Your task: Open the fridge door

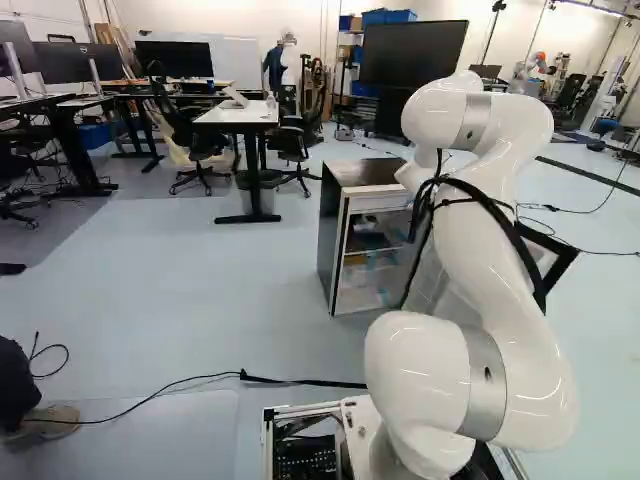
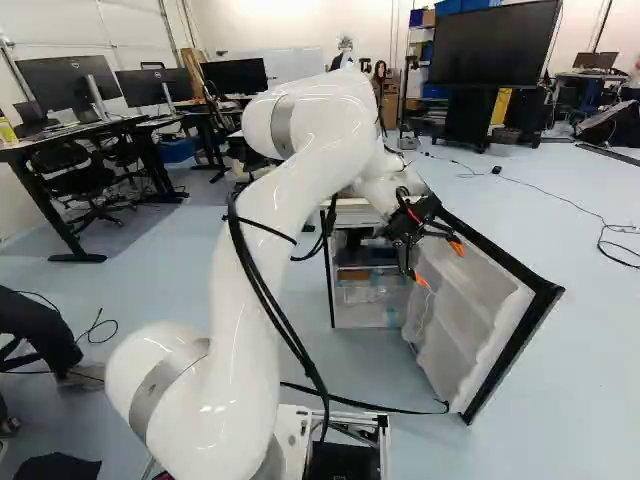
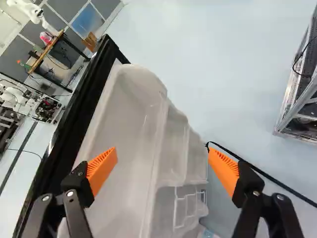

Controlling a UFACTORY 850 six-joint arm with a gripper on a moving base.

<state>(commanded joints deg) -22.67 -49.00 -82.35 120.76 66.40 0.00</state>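
In the right base view my gripper (image 2: pixel 440 262) stands on the inner side of the fridge door (image 2: pixel 480 300), which is swung wide out from the fridge (image 2: pixel 342 290). The wrist view shows the gripper (image 3: pixel 163 166) open, its orange-padded fingers far apart with nothing gripped. Ahead of and under it are the white shelves of the door (image 3: pixel 129 129) and its black edge. Whether a finger touches the door liner, I cannot tell. In the left base view the fridge (image 1: pixel 375 240) shows its shelves through the open front, and my arm covers most of the door.
A black cable (image 2: pixel 350 402) runs over the floor between the base and the fridge. A person's leg and shoe (image 1: pixel 50 420) are at the left of the left base view. Farther back stand a white table (image 1: pixel 240 116) and chairs. In the wrist view another robot (image 3: pixel 29 11) stands beyond the door.
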